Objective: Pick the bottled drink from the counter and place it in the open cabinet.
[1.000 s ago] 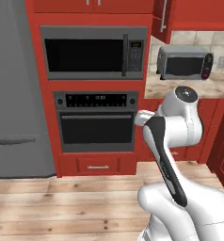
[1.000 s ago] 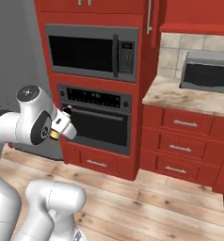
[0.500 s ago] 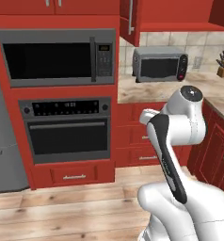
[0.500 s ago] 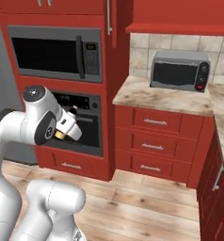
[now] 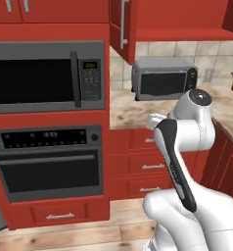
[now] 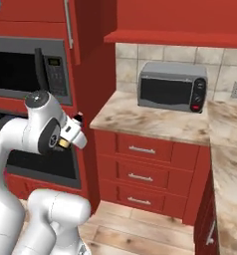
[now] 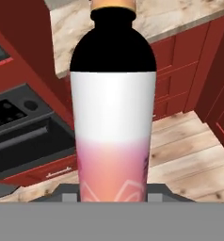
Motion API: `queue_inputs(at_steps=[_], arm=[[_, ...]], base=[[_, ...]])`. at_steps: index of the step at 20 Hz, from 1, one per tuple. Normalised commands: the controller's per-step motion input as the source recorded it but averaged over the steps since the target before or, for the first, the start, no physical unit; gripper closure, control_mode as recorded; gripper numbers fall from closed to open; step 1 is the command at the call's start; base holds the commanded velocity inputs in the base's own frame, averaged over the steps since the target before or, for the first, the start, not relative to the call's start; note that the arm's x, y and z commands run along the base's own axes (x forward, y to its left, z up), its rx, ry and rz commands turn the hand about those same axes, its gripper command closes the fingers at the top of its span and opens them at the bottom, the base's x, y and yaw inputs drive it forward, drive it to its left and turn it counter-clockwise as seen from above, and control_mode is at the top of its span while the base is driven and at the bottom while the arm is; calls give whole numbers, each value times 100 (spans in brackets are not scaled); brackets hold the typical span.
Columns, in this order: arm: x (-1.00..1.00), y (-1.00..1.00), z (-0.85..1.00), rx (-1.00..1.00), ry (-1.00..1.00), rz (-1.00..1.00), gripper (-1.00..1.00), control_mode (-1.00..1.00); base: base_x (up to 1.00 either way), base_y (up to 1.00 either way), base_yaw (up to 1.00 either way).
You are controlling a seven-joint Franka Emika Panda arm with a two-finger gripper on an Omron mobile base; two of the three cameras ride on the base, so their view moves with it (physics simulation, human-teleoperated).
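Pinkish and black-necked, the bottled drink (image 7: 113, 108) is sitting clamped in the gripper (image 6: 74, 130), off the counter (image 6: 155, 122), held close to the arm's body, probably for steadiness while the open cabinet (image 5: 122, 27) is hanging well above

A grey toaster oven (image 5: 163, 81) sits beside a built-in microwave (image 5: 45, 78).

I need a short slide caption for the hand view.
Bottled drink held upright in the pincer, above red drawers and wooden floor.
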Motion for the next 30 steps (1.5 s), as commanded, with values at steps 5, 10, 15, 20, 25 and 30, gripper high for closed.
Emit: queue_inputs(at_steps=[5, 10, 15, 20, 25, 30], arm=[[0, 0, 0, 0, 0, 0, 100, 100], [0, 0, 0, 0, 0, 0, 100, 100], [0, 0, 0, 0, 0, 0, 100, 100], [0, 0, 0, 0, 0, 0, 100, 100], [0, 0, 0, 0, 0, 0, 100, 100], [0, 0, 0, 0, 0, 0, 100, 100]], base=[[55, -96, -10], [65, -28, -10], [77, -22, 0], [43, -74, -16], [84, -18, -12], [89, 0, 0]])
